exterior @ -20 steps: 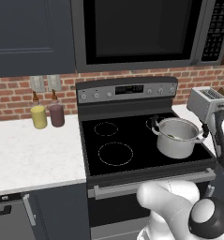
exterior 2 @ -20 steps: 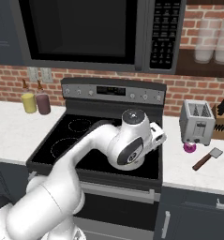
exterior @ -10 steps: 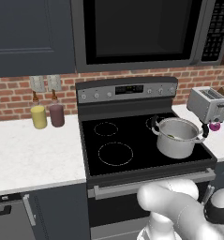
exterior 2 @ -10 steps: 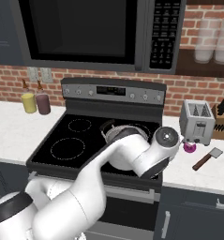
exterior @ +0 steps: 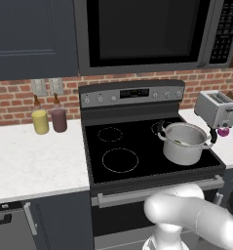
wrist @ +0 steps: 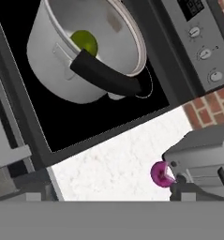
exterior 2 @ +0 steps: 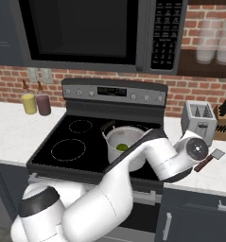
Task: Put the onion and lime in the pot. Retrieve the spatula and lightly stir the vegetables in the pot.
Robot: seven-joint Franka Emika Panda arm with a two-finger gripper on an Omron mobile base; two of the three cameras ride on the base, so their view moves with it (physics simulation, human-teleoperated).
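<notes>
The steel pot (wrist: 62,70) stands on the stove's front right burner, with the green lime (wrist: 84,42) lying inside it. The same pot (exterior 2: 125,141) and lime (exterior 2: 122,147) show from the right base. The purple onion (wrist: 159,173) rests on the white counter against the toaster's front, and also appears from the left base as the onion (exterior: 223,131). My gripper (wrist: 113,196) is open and hovers over the counter right of the stove. Nothing is between its fingers, and the onion is close to one fingertip (wrist: 179,190). The dark spatula (exterior 2: 210,159) lies on the counter right of my wrist.
A silver toaster (exterior 2: 199,120) stands at the back of the right counter, with a knife block (exterior 2: 224,125) beside it. A yellow bottle (exterior: 40,121) and a maroon bottle (exterior: 59,119) stand on the left counter. My arm crosses in front of the pot in the right base view.
My arm has swung right and down, away from the pot and out to the counter by the toaster. The gripper has stayed open.
</notes>
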